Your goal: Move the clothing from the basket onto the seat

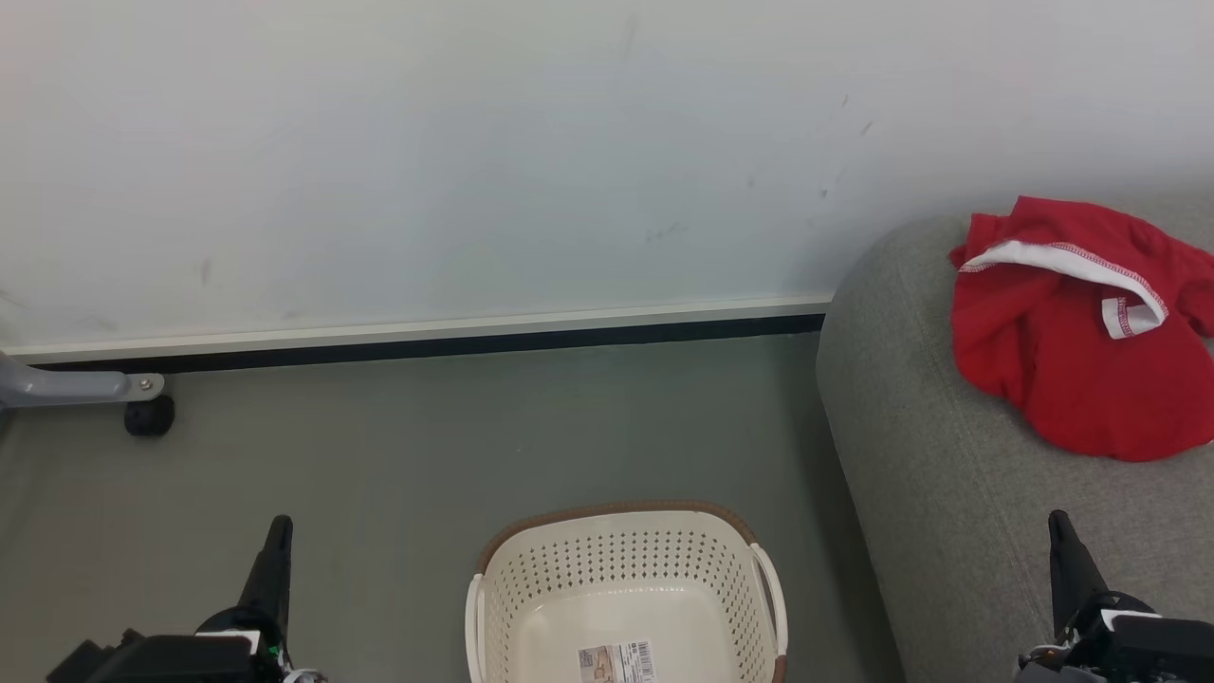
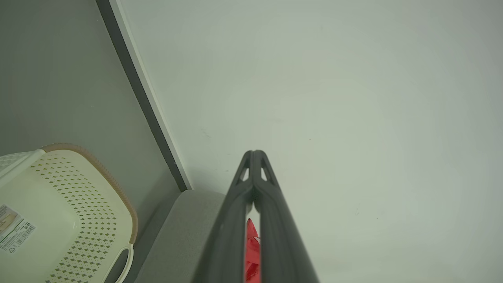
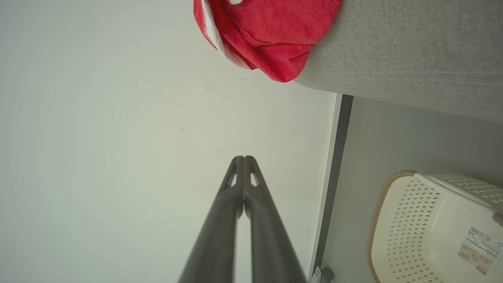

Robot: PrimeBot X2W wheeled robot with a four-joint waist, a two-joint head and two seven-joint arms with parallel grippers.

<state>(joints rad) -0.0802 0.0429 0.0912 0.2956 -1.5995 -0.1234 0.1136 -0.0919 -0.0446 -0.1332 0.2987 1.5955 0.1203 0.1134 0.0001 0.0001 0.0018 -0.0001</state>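
Pale wall, grey-green floor: red clothing on sofa seat, laundry basket on floor.
Red clothing lies bunched on the grey woven sofa seat with its white stitched collar band up, ahead of right gripper, slightly to its right and well apart. Right gripper hovers over the seat's near part, fingers pressed together. Cream perforated laundry basket with brown rim sits between both grippers, just left of the seat, barcode sticker on its bare bottom. Left gripper is left of the basket, over floor, fingers pressed together. Black caster sits ahead-left of it, near dark baseboard.
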